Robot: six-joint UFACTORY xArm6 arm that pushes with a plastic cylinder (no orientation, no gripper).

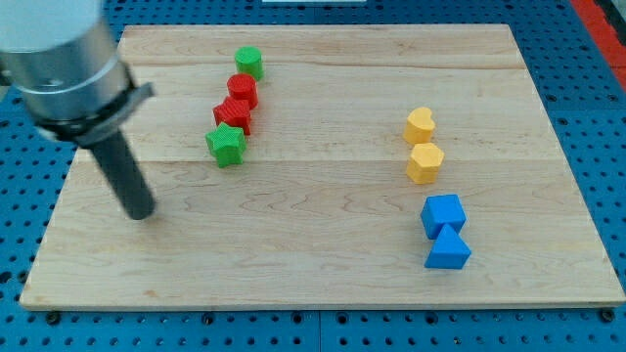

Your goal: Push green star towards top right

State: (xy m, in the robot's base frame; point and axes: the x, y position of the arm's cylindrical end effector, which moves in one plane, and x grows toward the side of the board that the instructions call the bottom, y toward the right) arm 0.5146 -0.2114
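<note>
Tip point(142, 213) — no hand, holds nothing | green star point(226, 145) — up-right of tip, apart

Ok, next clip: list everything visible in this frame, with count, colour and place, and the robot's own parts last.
green star: 1, green, left-centre of the board, bottom of the left column of blocks.
red blocks: 2, red, a star-like one just above the green star and a rounder one above that; the column looks packed close.
green block: 1, green, top of that column, shape unclear.
yellow heart: 1, yellow, right of centre.
yellow block: 1, yellow, roughly hexagonal, just below the heart.
blue cube: 1, blue, lower right.
blue triangular block: 1, blue, directly below the cube.
wooden board: 1, light wood, on a blue perforated surface.
my tip: 1, dark rod under a grey housing, left and below the green star, apart from it.
</note>
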